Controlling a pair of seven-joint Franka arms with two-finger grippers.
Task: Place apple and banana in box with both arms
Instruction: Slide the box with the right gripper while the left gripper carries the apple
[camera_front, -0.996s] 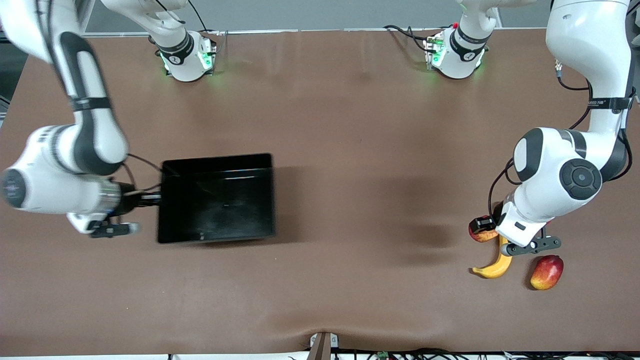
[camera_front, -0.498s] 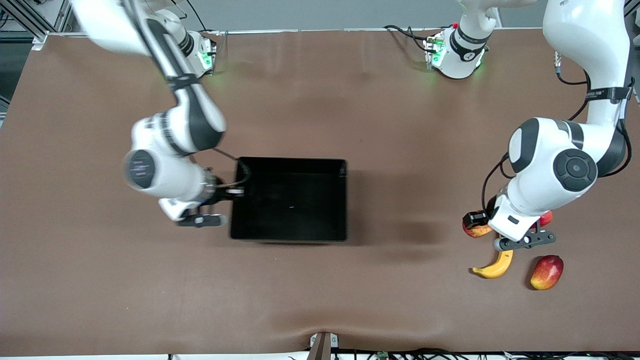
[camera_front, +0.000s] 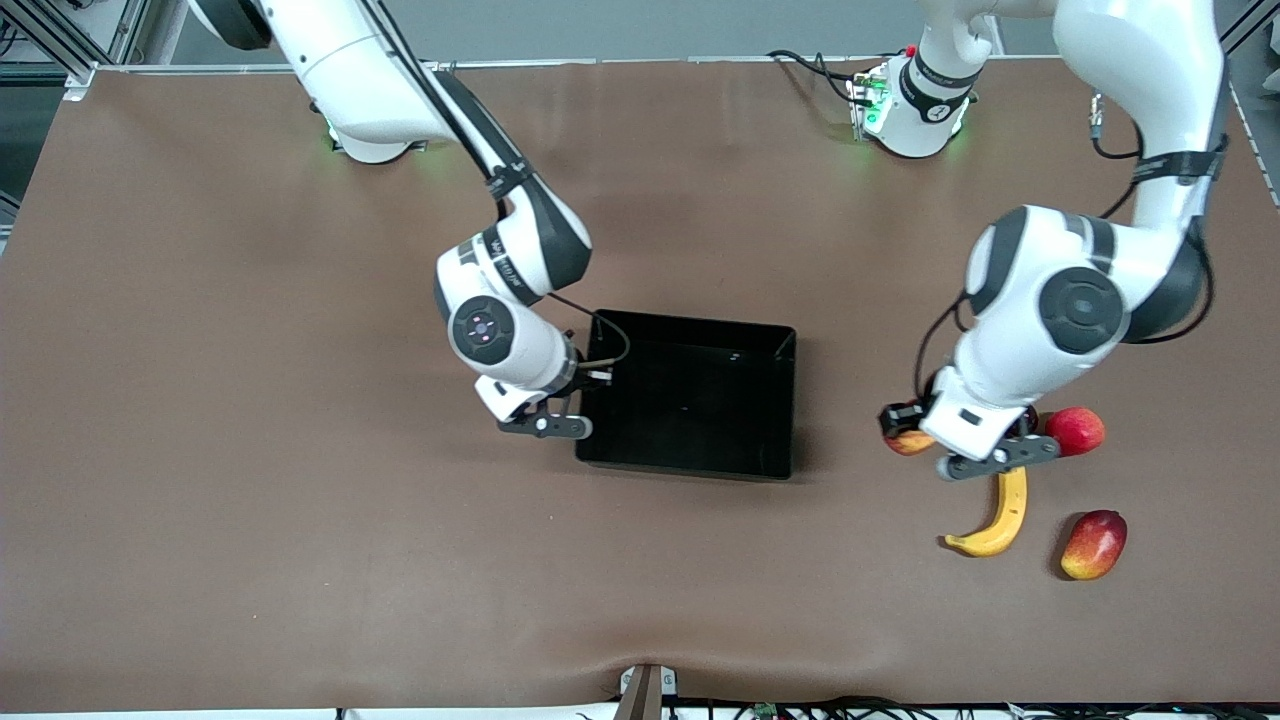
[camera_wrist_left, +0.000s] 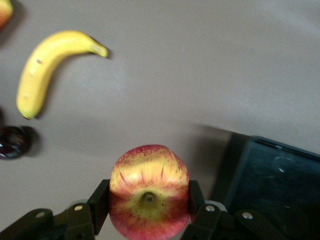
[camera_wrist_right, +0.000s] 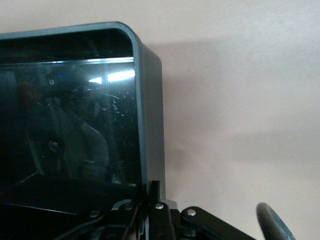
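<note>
The left gripper (camera_wrist_left: 148, 220), low in its wrist view, squeezes the apple (camera_wrist_left: 148, 190); the right gripper (camera_front: 592, 376), mid-frame, pinches the box (camera_front: 780, 400) wall

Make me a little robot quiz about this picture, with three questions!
1. True or false: the curved yellow banana lies on the brown table, outside the shallow black plastic box.
2. What is the left gripper holding? A: the oval mango. B: the small round red-and-yellow streaked apple. C: the banana.
3. Fill the gap: the right gripper is shut on the box's ____.

Key: 1 true; 2 B; 3 wall.
</note>
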